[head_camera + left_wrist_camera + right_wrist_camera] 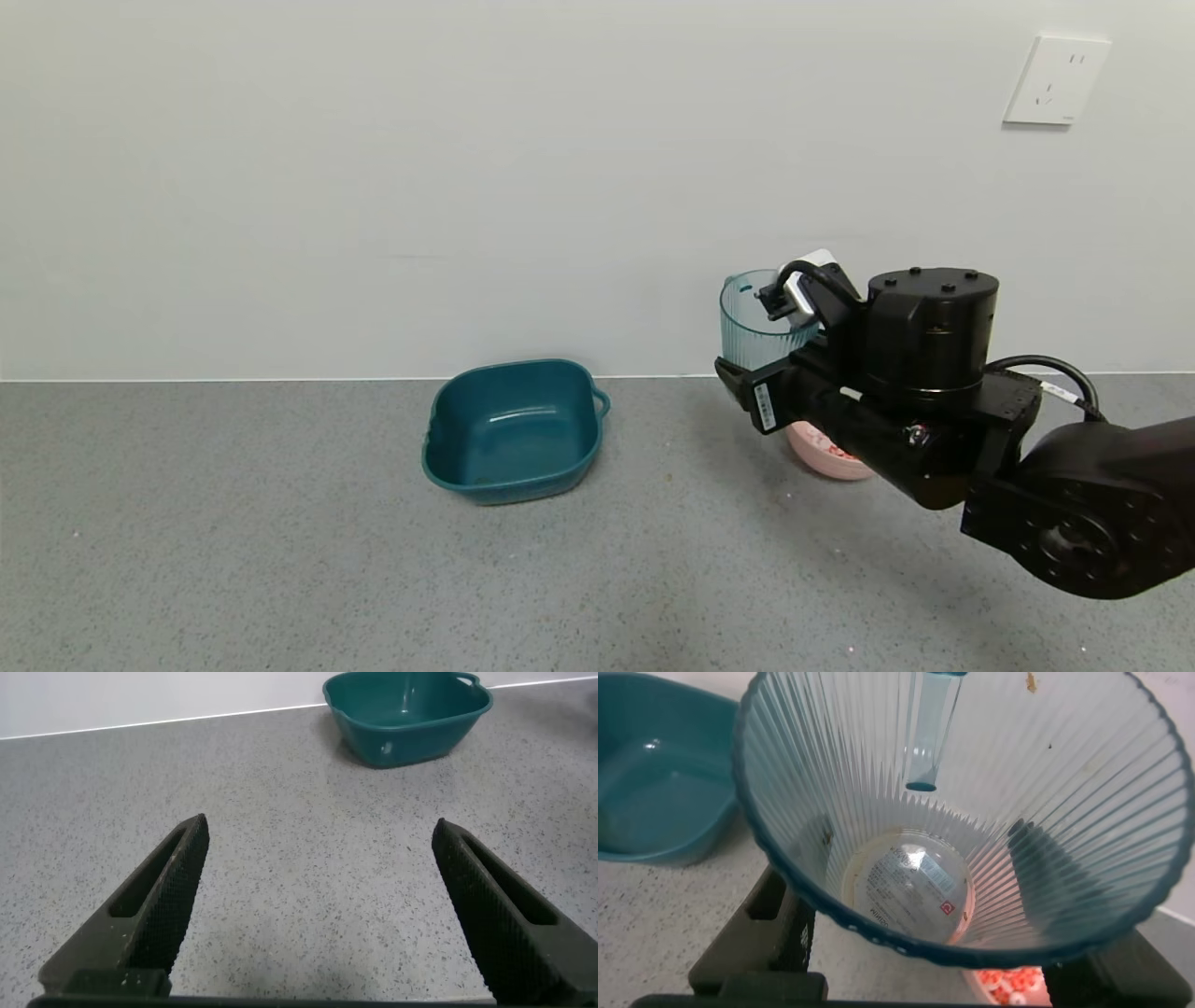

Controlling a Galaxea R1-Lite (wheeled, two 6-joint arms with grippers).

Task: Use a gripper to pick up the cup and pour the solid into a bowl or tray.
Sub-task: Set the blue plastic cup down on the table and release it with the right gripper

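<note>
Two of my arms are here, though only the right one shows from my head camera, and its black bulk hides much. Most of the pink bowl (826,459) is covered by my right gripper (758,359); only a curved slice of its rim and wall shows, and I cannot make out its far side. My left arm is cut off entirely from the head view.

Around the bowl spreads a grey speckled countertop (280,560), ending at a plain white wall (373,187) behind it. High on that wall, above and to the right of the bowl, sits a white socket plate (1056,80).

Well to the left of the bowl stands a dark teal tub (512,431) with handles, upright, apparently with nothing in it.

Above and to the left of the bowl I hold the cup (758,322), my right fingers (775,929) pinching its ribbed wall from both sides. It is lifted off the countertop and, seen from my wrist, its mouth faces the camera; a label shows through its clear base and I see nothing loose inside. Its teal handle (929,733) runs down the far wall.

My left gripper (318,901) hovers well above bare countertop, well away from the tub and farther again from the bowl, its fingers spread wide and holding nothing.

Smallest is the solid (1008,985): pink and orange-red bits lying in the bowl, only a patch of them visible.
</note>
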